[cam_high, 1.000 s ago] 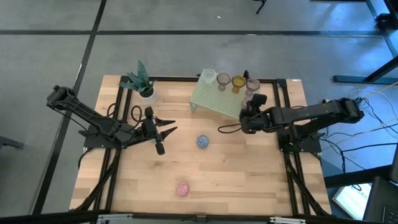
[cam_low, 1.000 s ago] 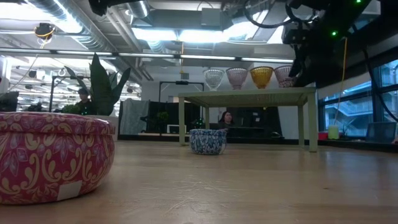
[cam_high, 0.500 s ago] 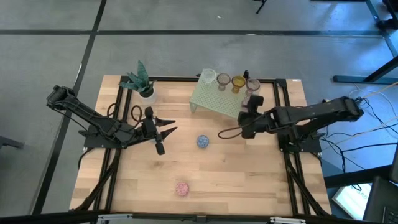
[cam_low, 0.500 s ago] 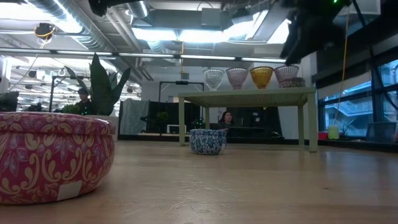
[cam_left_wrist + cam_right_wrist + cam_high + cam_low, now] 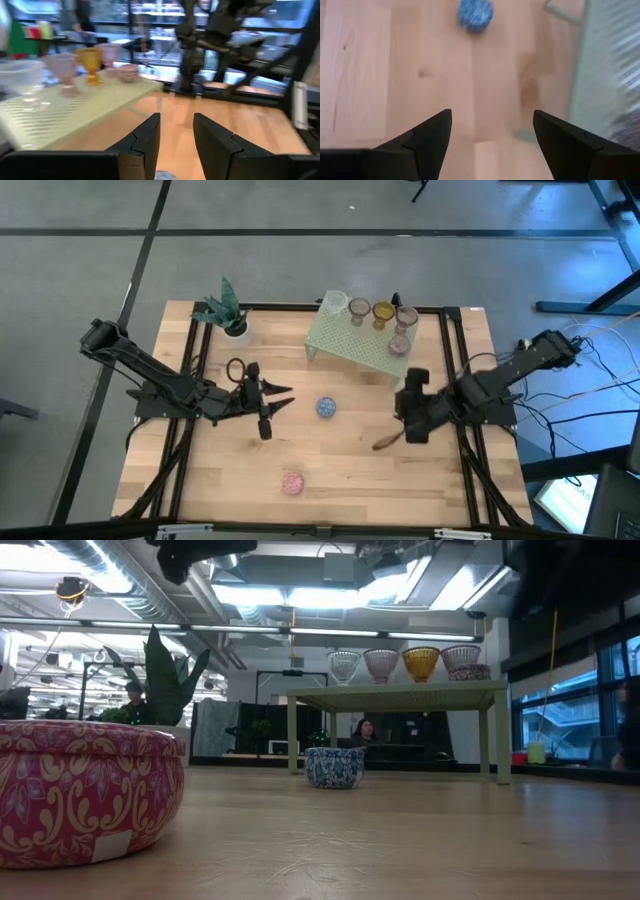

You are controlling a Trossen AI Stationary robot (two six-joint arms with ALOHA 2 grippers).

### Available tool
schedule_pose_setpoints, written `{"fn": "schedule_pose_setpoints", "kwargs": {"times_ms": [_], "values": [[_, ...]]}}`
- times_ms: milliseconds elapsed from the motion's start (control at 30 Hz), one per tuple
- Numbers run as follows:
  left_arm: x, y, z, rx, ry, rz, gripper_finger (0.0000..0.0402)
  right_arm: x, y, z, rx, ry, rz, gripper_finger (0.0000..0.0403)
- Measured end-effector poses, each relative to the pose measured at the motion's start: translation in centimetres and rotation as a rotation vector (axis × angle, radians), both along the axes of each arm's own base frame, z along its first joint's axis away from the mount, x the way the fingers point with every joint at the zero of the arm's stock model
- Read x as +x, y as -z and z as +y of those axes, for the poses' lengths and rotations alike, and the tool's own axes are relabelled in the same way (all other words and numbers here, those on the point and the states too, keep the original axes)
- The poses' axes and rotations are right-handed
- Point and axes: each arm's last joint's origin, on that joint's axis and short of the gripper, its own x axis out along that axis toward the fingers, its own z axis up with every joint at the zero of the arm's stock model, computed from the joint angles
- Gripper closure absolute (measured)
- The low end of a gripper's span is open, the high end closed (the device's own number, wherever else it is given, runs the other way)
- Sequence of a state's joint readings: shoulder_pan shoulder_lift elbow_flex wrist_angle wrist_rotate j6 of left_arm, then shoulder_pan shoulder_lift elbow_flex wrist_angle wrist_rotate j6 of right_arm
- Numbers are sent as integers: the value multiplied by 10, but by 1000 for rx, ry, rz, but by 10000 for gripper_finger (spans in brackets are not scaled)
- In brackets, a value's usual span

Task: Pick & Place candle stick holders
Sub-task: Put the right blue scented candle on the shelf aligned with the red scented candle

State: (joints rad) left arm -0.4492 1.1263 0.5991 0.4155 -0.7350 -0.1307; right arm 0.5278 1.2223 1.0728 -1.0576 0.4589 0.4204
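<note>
The right tool (image 5: 412,423) has pulled back from the green rack (image 5: 352,340), leaving a fifth cup (image 5: 399,346) among the candle stick holders (image 5: 372,312) there; its fingers are spread, empty. Blue holder (image 5: 326,408) and pink holder (image 5: 292,483) wait on the desk (image 5: 340,460). The left tool (image 5: 278,402), partly spread, holds nothing.

Seven candle stick holders (image 5: 403,316), one rack (image 5: 340,338), one plant (image 5: 226,310)

Pink holder (image 5: 85,790) cut by low view edge; rack (image 5: 612,75) blurred, cropped.
</note>
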Motion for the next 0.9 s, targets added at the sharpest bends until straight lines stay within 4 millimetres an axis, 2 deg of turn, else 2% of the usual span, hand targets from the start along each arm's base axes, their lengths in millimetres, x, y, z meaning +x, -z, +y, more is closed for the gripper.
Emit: {"fn": "schedule_pose_setpoints", "kwargs": {"times_ms": [167,333,467,633,900], "values": [[14,9,-2,26,77,6,288,-14,37,16,16,33,-56,120],[34,21,6,10,130,51,278,-10,65,25,148,-11,-112,120],[53,29,13,-10,181,93,255,-11,79,27,209,-54,-110,120],[73,39,21,-15,203,147,213,-17,82,22,215,-52,-107,120],[89,69,42,-105,233,250,136,-27,63,15,238,-106,-183,120]]}}
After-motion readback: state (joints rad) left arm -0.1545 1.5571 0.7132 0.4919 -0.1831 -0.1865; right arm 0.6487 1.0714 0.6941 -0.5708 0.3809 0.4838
